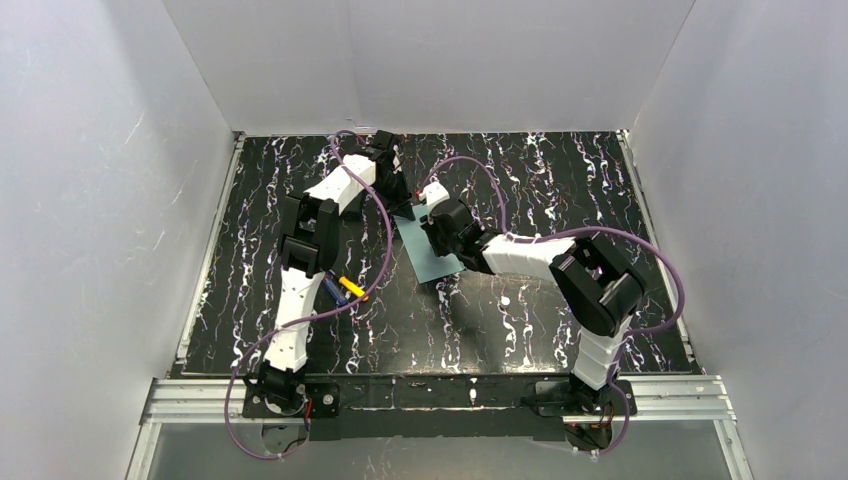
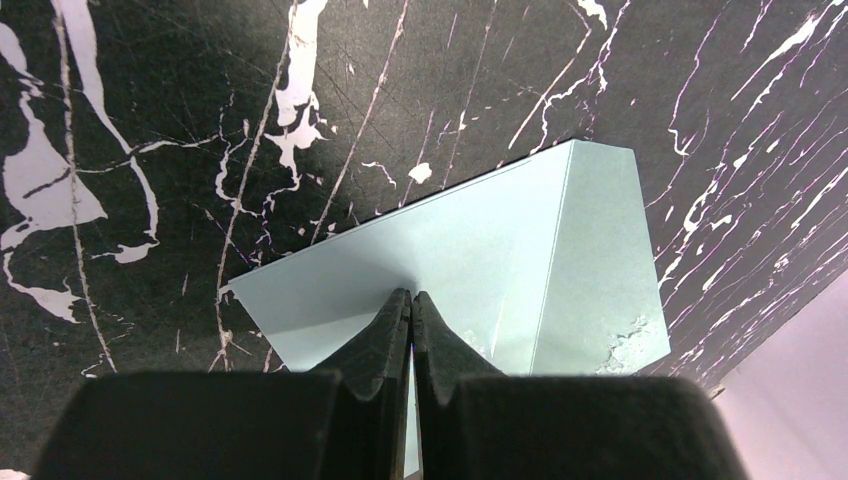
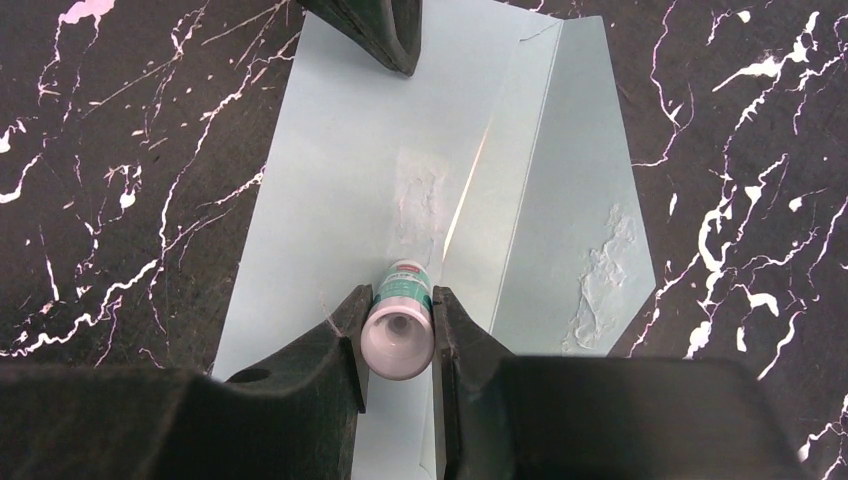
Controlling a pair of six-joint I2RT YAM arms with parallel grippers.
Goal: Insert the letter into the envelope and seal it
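The teal envelope (image 1: 428, 252) lies flat on the black marbled table, its flap (image 3: 580, 200) folded open to the right with a glue smear (image 3: 600, 270) on it. My left gripper (image 2: 411, 297) is shut, its tips resting on the envelope's body (image 2: 480, 240) at the far end. My right gripper (image 3: 400, 292) is shut on a white and green glue stick (image 3: 398, 330), whose tip touches the envelope body beside the flap crease, just below a glue patch (image 3: 420, 195). The letter is hidden or out of view.
A small yellow object and a small blue one lie on the table next to the left arm's forearm. White walls enclose the table on three sides. The left gripper's fingers (image 3: 385, 30) show at the top of the right wrist view.
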